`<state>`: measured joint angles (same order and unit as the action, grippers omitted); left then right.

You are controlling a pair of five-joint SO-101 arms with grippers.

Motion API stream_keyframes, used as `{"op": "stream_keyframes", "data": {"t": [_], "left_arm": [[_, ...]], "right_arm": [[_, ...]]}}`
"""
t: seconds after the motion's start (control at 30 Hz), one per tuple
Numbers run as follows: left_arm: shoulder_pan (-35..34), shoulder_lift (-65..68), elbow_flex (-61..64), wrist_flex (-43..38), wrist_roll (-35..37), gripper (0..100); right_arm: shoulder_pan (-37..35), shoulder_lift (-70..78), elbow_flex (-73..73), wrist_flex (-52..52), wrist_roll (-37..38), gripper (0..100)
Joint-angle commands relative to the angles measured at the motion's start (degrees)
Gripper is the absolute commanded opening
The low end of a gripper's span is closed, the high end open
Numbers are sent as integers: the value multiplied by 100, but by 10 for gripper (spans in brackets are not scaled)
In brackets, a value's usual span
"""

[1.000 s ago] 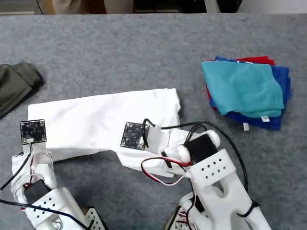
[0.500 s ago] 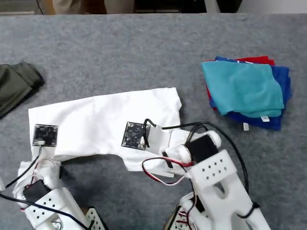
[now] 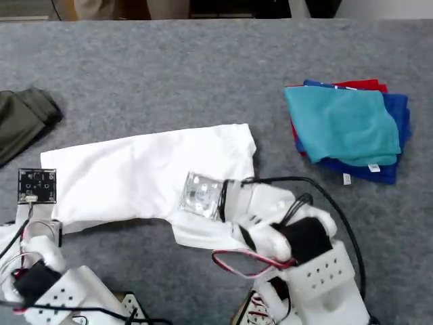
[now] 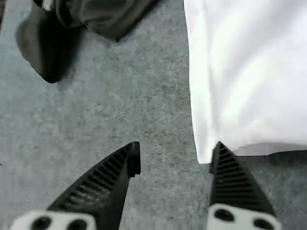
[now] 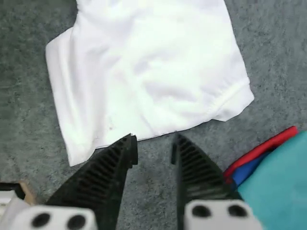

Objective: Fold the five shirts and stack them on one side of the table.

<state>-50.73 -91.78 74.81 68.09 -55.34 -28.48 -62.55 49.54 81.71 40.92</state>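
A white shirt [image 3: 142, 172] lies folded into a long band on the grey table, left of centre. My left gripper [image 4: 175, 160] is open and empty, low over the bare table just off the shirt's [image 4: 249, 72] left end, one fingertip [image 4: 221, 155] at its corner. Open too, my right gripper [image 5: 153, 146] hovers over the table beside the right end of the white shirt [image 5: 153, 72] and holds nothing. A stack of folded shirts [image 3: 345, 128], teal on blue on red, sits at the right. A dark olive shirt [image 3: 20, 122] lies crumpled at the left edge.
The right arm's white body and cables [image 3: 298, 244] cover the near middle of the table. The stack's [image 5: 273, 177] red and teal edges lie close to the right gripper. The dark olive shirt [image 4: 72, 24] lies beyond the left gripper. Bare grey table [image 3: 169, 74] stretches along the far side.
The left arm has drawn back to the left, off the shirt's end. The right arm's wrist has turned and its body has shifted right and nearer. The white shirt lies almost as before.
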Motion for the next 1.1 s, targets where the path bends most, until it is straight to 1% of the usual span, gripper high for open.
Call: {"op": "stream_keyframes", "data": {"t": [0.0, 0.03, 0.07, 0.1, 0.13, 0.2, 0.23, 0.3, 0.37, 0.4, 0.53, 0.6, 0.77, 0.83, 1.0, 1.07], "left_arm": [[132, 13, -1204, 510, -220, 8], [281, 13, -1284, 501, -132, 25], [422, 13, -1301, 404, 185, 43], [563, 22, -1257, 220, 659, 42], [800, 57, -1143, -44, 1152, 27], [1345, 242, -774, -774, 1873, 18], [1477, 453, -554, -1073, 2075, 22], [1758, 1086, -62, -1600, 2224, 19], [1855, 1842, 0, -2040, 2251, 19], [1873, 2229, -44, -2277, 2374, 19], [1916, 3723, -475, -3596, 3569, 19], [1969, 4532, -853, -3947, 3982, 19], [2101, 6809, -2127, -3938, 4053, 19], [2101, 7582, -2725, -3938, 4053, 19], [2303, 9226, -3886, -3974, 4062, 19], [2356, 9684, -4299, -3938, 4062, 19]], "right_arm": [[479, 497, -180, -651, -9, 37], [629, 752, -286, -835, -9, 34], [743, 1059, -400, -1046, -53, 26], [840, 1411, -549, -1257, -149, 23], [910, 1780, -734, -1442, -273, 23], [936, 2624, -1200, -1626, -545, 23], [936, 3064, -1490, -1626, -668, 23], [936, 3881, -2088, -1538, -993, 20], [936, 4593, -2686, -1345, -1363, 19], [936, 4919, -2976, -1292, -1521, 19], [1042, 6141, -3811, -1301, -1697, 19], [1095, 6703, -4163, -1301, -1697, 19], [1402, 7899, -5086, -1266, -1705, 19], [1543, 8312, -5473, -1275, -1864, 19], [1956, 9552, -6703, -1248, -1943, 19], [2079, 10114, -7336, -1073, -1943, 19]]}}
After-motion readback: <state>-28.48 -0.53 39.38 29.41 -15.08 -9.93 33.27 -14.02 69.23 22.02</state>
